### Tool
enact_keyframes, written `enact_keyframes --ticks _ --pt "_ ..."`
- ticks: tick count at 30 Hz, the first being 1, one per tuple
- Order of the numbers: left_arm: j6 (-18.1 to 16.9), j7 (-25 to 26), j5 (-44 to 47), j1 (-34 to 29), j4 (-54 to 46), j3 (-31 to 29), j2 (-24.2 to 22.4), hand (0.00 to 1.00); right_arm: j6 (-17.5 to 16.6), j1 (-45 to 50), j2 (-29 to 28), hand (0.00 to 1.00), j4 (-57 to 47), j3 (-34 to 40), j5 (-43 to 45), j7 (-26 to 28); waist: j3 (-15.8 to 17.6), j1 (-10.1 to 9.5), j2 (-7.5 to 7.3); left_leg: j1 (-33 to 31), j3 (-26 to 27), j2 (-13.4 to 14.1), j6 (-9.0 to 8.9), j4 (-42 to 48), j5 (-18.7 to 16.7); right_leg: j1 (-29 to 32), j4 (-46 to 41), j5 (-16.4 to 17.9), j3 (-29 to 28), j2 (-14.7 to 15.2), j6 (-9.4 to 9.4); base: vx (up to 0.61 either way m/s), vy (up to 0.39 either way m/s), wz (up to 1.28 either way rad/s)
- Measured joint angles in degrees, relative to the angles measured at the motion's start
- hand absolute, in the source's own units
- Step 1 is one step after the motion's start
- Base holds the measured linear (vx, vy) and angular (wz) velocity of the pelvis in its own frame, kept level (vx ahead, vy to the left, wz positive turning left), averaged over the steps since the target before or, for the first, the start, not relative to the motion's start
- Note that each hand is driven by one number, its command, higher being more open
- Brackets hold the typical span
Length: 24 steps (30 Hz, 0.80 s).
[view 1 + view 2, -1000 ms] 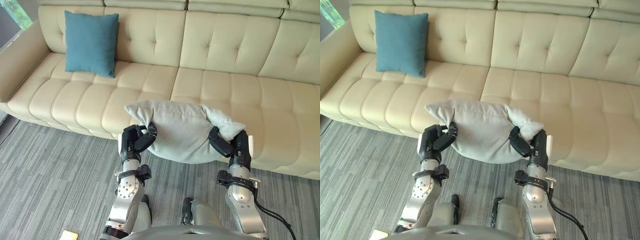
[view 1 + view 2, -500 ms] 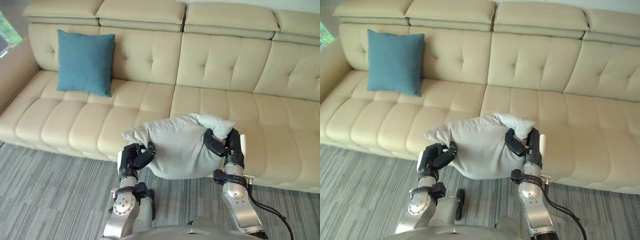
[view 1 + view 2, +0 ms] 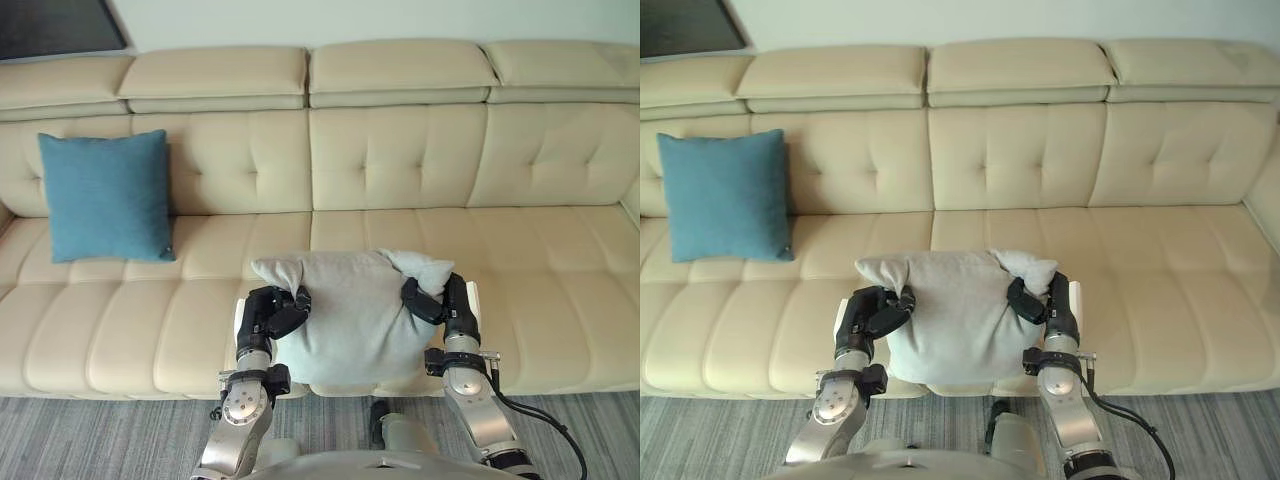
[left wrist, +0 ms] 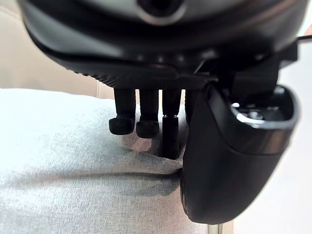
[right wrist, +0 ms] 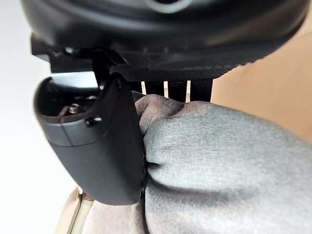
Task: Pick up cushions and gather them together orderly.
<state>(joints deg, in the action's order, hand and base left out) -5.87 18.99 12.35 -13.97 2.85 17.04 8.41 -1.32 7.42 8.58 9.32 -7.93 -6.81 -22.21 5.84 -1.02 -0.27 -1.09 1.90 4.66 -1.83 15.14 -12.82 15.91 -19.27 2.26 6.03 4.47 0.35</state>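
Note:
A light grey cushion (image 3: pixel 350 315) hangs in front of the sofa, held between both hands. My left hand (image 3: pixel 272 312) is shut on its left upper corner, fingers curled into the cloth (image 4: pixel 73 146). My right hand (image 3: pixel 430 302) is shut on the right upper corner, thumb and fingers pinching a bunched fold (image 5: pixel 195 141). A blue cushion (image 3: pixel 103 196) stands upright against the backrest at the far left of the sofa.
The long cream leather sofa (image 3: pixel 520 240) spans the whole view, with bare seats in the middle and on the right. Grey striped carpet (image 3: pixel 90 435) runs along its front edge.
The camera view has swung up and to the right, showing more of the sofa. Both hands still hold the grey cushion, which now hangs more squarely between them.

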Motion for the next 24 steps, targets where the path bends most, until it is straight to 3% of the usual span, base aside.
enact_keyframes --ticks 3,5,9,13,18,24 --pt "0.0 -0.2 -1.7 1.9 -0.2 0.0 -0.9 0.0 0.4 0.1 -0.1 0.0 -2.4 1.5 0.0 -0.3 -0.1 -0.16 0.11 0.2 -1.2 1.5 -0.2 -2.9 0.1 -1.2 4.4 -1.9 1.1 -1.9 -0.43 0.01 -0.07 0.04" --pt "0.0 -0.2 -1.7 2.2 -0.4 -0.3 -1.2 0.0 0.5 0.1 -0.6 0.0 -6.2 2.0 0.0 -0.6 -0.1 -0.22 0.18 0.2 -1.4 1.2 -1.41 -4.1 1.2 -1.2 5.2 -2.6 1.2 -2.0 -0.29 0.0 -0.008 0.04" --pt "0.2 1.9 -1.9 5.2 -0.4 -0.5 -1.3 0.0 0.5 -0.7 -1.9 0.0 -11.1 2.1 -1.1 -2.0 -0.4 -0.75 0.23 0.0 -2.6 0.1 -1.98 -4.9 2.3 -1.2 5.4 -3.0 1.6 -0.8 0.2 -0.01 0.027 0.14" --pt "0.4 5.9 -4.2 13.6 -0.4 -0.5 -0.2 0.0 0.5 -6.8 -2.3 0.0 -10.6 2.1 -1.2 -4.8 -0.5 -0.88 0.39 -2.0 -3.9 -1.0 -1.9 -6.8 4.8 -1.2 10.1 -6.3 2.6 0.2 0.66 -0.05 0.032 0.2" --pt "0.4 10.7 -6.3 23.5 -0.1 -0.9 2.2 0.0 0.5 -18.0 -2.4 0.0 -4.2 1.8 -2.2 -8.1 -0.4 -0.92 0.32 -5.8 -4.4 -1.6 -2.17 -7.9 7.3 -1.3 19.4 -12.9 3.3 0.2 0.16 -0.07 -0.003 0.07" --pt "0.4 15.6 -8.0 34.9 4.0 -2.3 3.4 0.0 0.5 -30.8 -2.5 0.0 3.7 1.1 -2.2 -12.3 4.2 -1.35 -0.5 -10.6 -4.2 -2.0 -2.59 -5.4 7.7 0.3 24.1 -17.0 3.2 0.2 -0.93 -0.12 -0.006 0.01"
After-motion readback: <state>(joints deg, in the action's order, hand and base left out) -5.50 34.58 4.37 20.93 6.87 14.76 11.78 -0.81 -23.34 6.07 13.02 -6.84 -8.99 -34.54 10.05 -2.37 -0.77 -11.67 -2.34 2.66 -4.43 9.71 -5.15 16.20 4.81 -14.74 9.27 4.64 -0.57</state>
